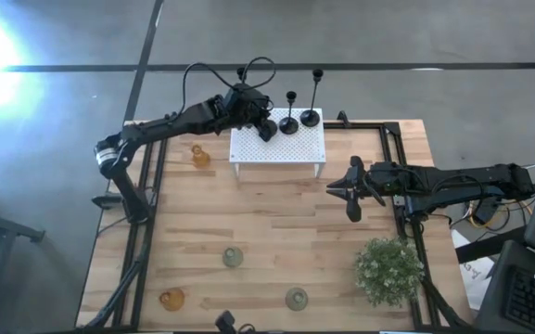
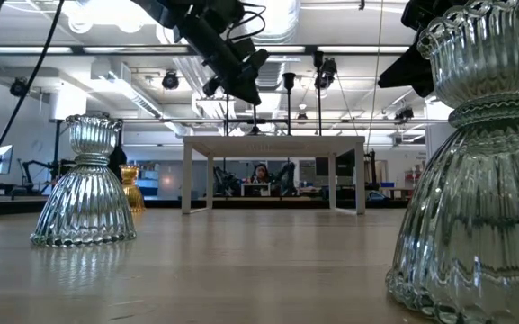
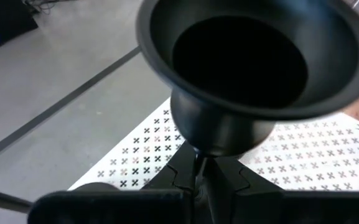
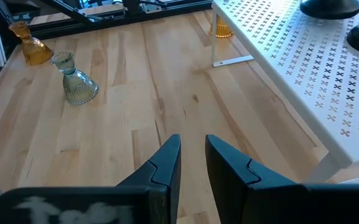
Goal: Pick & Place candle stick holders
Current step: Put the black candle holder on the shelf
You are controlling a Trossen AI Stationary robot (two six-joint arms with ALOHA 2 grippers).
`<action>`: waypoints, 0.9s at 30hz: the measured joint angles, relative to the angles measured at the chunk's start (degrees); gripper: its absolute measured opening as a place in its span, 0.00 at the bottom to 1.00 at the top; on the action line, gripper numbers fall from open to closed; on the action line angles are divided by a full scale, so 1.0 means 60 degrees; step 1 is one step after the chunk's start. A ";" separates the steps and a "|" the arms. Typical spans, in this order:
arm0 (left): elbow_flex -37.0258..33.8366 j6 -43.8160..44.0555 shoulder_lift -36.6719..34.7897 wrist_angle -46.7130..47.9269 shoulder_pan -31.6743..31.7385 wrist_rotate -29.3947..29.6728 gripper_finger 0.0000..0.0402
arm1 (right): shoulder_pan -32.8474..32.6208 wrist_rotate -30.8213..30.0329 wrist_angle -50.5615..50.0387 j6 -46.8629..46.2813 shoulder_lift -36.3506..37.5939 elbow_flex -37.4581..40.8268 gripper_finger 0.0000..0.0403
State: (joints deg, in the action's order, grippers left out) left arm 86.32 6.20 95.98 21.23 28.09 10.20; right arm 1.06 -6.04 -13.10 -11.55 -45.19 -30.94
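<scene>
My left gripper (image 1: 265, 128) is over the left part of the white perforated rack (image 1: 297, 148) and is shut on a black candle stick holder (image 3: 247, 56), whose cup faces the wrist camera. Two more black holders (image 1: 288, 124) (image 1: 311, 118) stand on their round bases at the rack's far edge. Two amber glass holders (image 1: 199, 156) (image 1: 171, 299) and two pale green glass ones (image 1: 234, 257) (image 1: 296, 298) stand on the table. My right gripper (image 1: 339, 188) hovers right of the rack, open and empty; it also shows in its own wrist view (image 4: 193, 146). My left gripper pinches the black holder's thin stem (image 3: 198, 158) just below the cup, between its two fingers (image 3: 179, 174). The fingers lie across the stem. The cup stands out above the fingers; the stem's lower part and the base are hidden behind cup and gripper.
A bushy green plant (image 1: 389, 269) stands at the near right of the table. In the low view the two green holders (image 2: 84, 184) (image 2: 484, 162) stand close to the camera. Bare wood lies between the rack and the near holders.
</scene>
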 joint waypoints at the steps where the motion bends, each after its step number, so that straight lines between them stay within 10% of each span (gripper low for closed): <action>1: -0.0007 0.0000 0.0000 0.0006 0.0017 0.0032 0.05 | 0.0000 0.0000 0.0003 0.0000 0.0000 -0.0001 0.17; 27: -0.0048 -0.0191 0.0268 -0.0127 0.0067 0.0297 0.05 | 0.0000 -0.0001 0.0002 0.0000 0.0000 -0.0002 0.17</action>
State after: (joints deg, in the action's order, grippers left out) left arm 86.03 5.05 97.59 20.47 28.49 11.99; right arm 1.06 -6.05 -13.09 -11.55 -45.19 -30.95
